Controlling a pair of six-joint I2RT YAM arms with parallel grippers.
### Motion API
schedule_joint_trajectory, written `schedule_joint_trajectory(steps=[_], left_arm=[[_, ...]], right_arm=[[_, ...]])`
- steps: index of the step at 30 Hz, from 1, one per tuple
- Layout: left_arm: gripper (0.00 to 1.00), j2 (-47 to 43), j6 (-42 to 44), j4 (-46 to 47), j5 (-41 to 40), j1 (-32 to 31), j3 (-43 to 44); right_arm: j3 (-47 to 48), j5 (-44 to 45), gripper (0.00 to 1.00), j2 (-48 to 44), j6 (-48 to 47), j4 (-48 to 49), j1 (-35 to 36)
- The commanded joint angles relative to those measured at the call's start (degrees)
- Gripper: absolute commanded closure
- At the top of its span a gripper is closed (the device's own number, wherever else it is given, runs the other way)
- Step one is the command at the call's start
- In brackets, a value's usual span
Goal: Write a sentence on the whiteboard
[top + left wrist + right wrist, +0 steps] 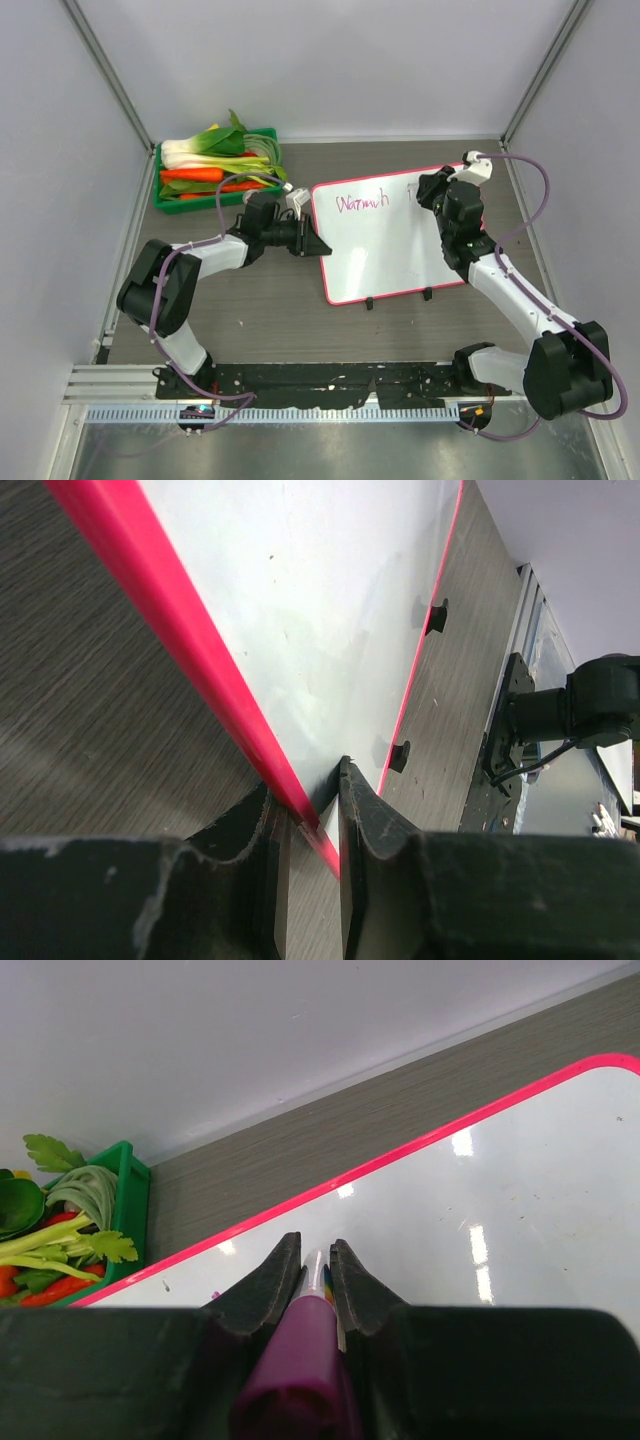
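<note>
From above, the whiteboard (390, 260) lies mid-table, the sentence (362, 204) in pink near its far edge. The left gripper (318, 246) bites the board's left edge; the right gripper (428, 190) hangs over the far right corner, right of the writing. Left wrist view: fingers (365, 820) pinched shut on the pink rim. Right wrist view: jaws clamped on a purple marker (300, 1370), tip just inside the rim.
</note>
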Motion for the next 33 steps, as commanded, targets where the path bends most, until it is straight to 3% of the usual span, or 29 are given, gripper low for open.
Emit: schedule_joint_trajectory(steps=[1, 33], left_arm=[[1.0, 2.1, 7.3, -5.1, -4.7, -1.4, -0.6], [1.0, 2.1, 7.4, -5.3, -4.7, -1.4, -0.5]], right_arm=[[0.3, 1.5, 0.99, -3.6, 0.2, 1.1, -0.3], [-3.3, 0.3, 0.99, -2.6, 0.7, -1.7, -2.1]])
